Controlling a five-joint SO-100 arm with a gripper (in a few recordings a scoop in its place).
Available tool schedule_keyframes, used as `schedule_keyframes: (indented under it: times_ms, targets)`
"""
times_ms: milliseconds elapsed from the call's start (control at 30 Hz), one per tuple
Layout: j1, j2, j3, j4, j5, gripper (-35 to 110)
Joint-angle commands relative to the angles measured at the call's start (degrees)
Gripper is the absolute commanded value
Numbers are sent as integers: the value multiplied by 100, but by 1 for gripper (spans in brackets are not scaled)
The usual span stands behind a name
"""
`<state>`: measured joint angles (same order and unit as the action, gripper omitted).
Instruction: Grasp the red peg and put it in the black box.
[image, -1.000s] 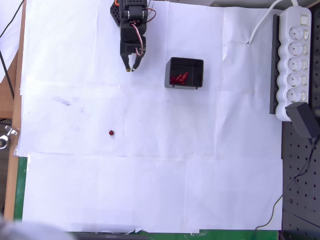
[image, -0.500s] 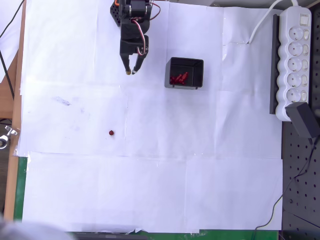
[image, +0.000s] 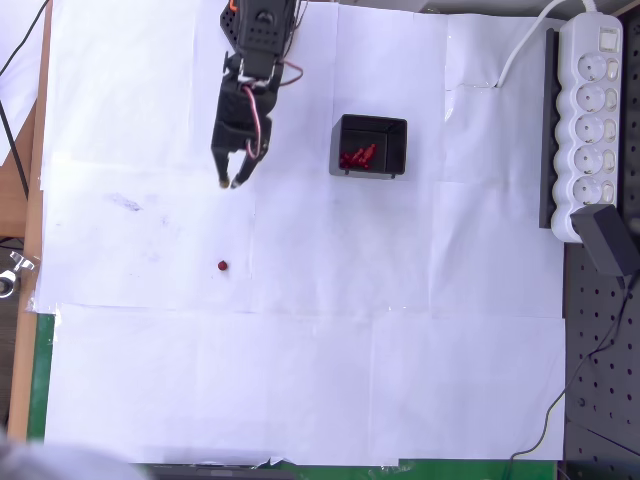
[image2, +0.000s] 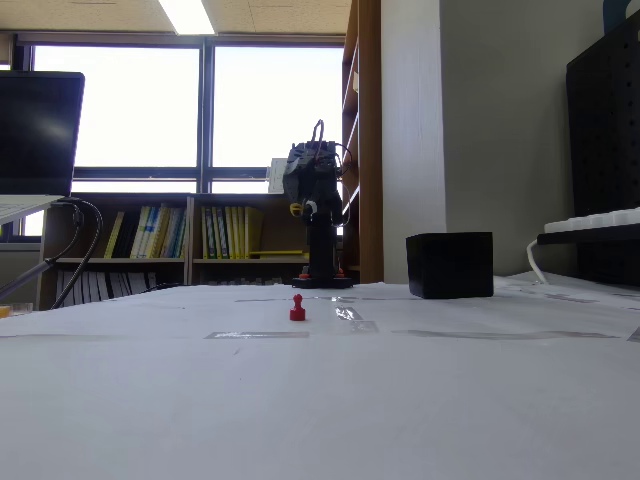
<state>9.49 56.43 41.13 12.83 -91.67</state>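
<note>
The red peg (image: 222, 265) is a tiny dark-red dot alone on the white paper; in the fixed view the red peg (image2: 297, 309) stands upright in front of the arm. My gripper (image: 229, 183) hangs above the paper, up-picture from the peg and well short of it. Its fingertips are a little apart with nothing between them. In the fixed view the gripper (image2: 299, 208) is raised high above the table. The black box (image: 369, 146) stands picture-right of the gripper with a bunch of red pegs (image: 357, 157) inside, and shows as a black box (image2: 450, 265) at the right.
A white power strip (image: 588, 120) with a long black strip beside it lies along the right edge, with a black adapter (image: 609, 242) below it. White paper sheets (image: 300, 380) cover the table. The table's wooden edge runs down the left.
The arm has swung out and to the left in the overhead view, carrying the gripper down-picture towards the peg. The fingertips have parted slightly. Peg and box have not moved.
</note>
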Motion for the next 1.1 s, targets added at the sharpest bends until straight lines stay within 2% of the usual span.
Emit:
schedule_keyframes:
  times_ms: [0,100,167,367,767,933,1067]
  targets:
    - [70,633,-88,-2188,-158,0]
    - [53,896,-272,-2760,-193,0]
    - [26,1187,-615,-3665,-255,0]
    - [-79,1934,-1055,-4922,-105,0]
    - [-123,3753,-1143,-6829,53,2]
    - [0,5124,-861,-8095,26,4]
    - [114,5713,-580,-8235,-62,7]
